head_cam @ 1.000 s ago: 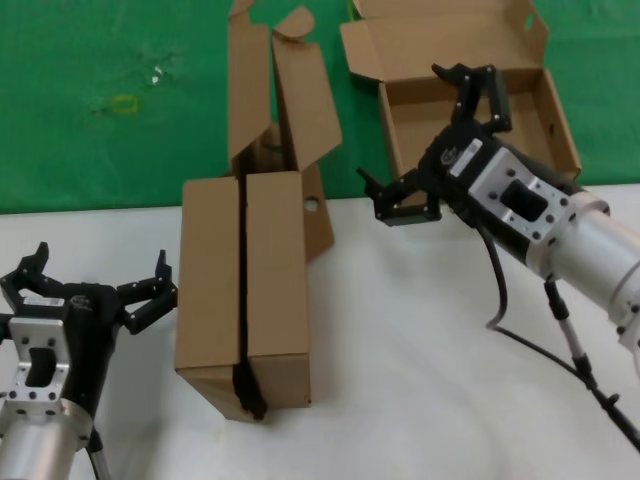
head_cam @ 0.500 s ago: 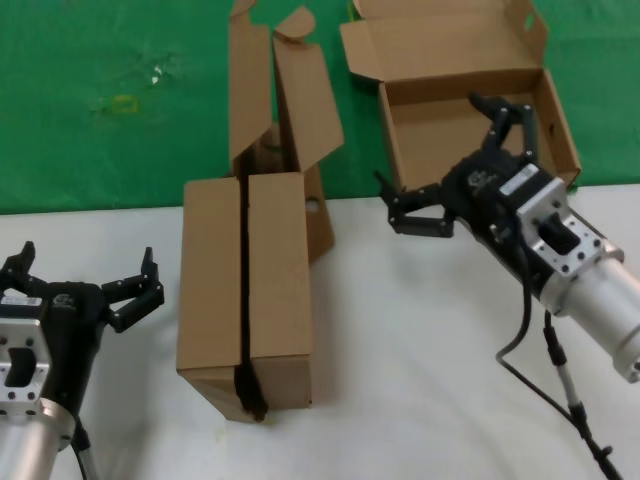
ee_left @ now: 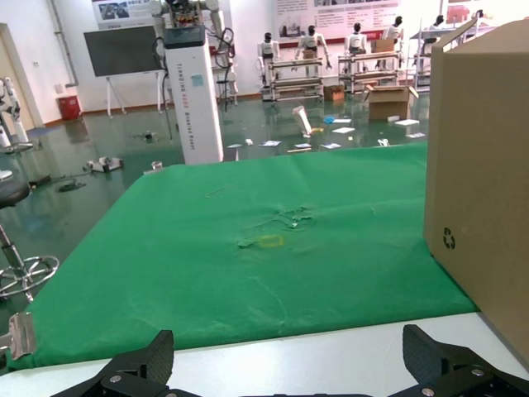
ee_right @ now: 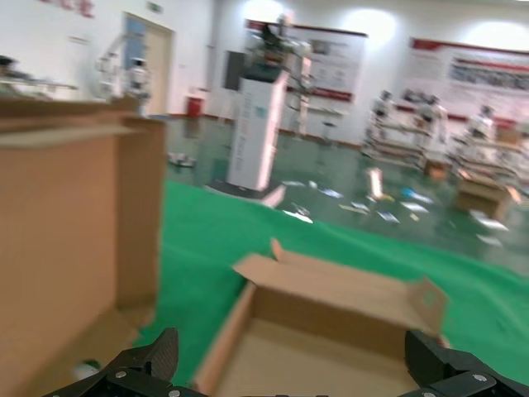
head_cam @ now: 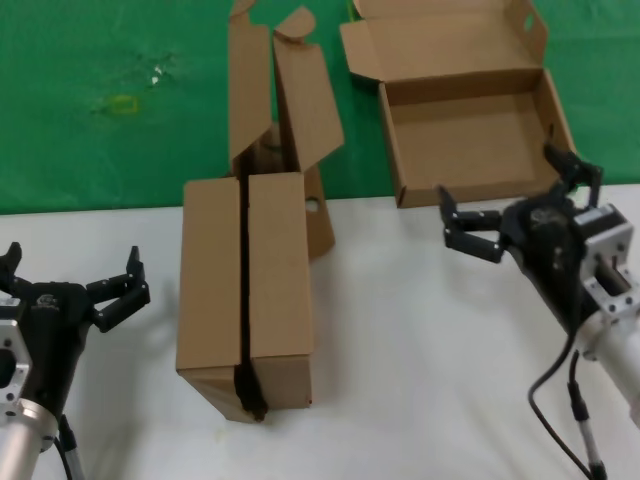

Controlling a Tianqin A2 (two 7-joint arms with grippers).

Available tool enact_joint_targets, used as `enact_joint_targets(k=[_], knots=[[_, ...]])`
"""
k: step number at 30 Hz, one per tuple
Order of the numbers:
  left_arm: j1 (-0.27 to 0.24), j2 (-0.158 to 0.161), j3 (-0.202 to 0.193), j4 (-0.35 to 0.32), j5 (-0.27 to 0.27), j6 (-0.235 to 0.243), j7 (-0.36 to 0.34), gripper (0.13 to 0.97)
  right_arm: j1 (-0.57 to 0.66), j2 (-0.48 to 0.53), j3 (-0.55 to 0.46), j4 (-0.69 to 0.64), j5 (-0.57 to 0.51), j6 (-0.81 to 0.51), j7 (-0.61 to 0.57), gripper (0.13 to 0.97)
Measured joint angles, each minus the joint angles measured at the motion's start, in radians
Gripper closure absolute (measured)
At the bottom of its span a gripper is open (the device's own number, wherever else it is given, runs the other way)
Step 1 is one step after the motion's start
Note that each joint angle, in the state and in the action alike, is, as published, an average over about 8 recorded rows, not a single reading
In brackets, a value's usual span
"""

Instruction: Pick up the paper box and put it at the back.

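Since the earlier frames the right gripper (head_cam: 518,200) has drawn back out of the paper box (head_cam: 470,105) toward the robot's right and down onto the worktop side, leaving the box on its own; the left gripper (head_cam: 68,282) has also slid a little farther toward the near left corner.

On the left, the left gripper hovers over the white worktop (head_cam: 400,350) with its fingers (head_cam: 122,292) spread wide and nothing between them, near but apart from the two tall cartons (head_cam: 245,290). In its wrist view the fingers (ee_left: 136,374) frame the green cloth (ee_left: 248,248), with one carton wall at the edge.

In the middle, those two cartons stand side by side, their tall lids raised over the cloth edge.

On the right, the paper box lies open on the green cloth at the back, lid hinged away from the robot, its near wall close to where the cloth meets the worktop. The right gripper sits just in front of that near wall, clear of it, fingers (head_cam: 465,222) wide and empty; its wrist view looks straight into the box (ee_right: 331,331).

By my reading the placing is done and the step in hand is the retreat. The next move calls only for the right arm to clear away without clipping the box's front wall.
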Motion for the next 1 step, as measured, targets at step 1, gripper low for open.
enact_joint_targets(k=[1], knots=[[0.0,0.0,-0.002,0.0,0.001,0.002,-0.002,0.132,-0.004,0.001,0.001,-0.003,0.012,0.008,-0.005,0.129]])
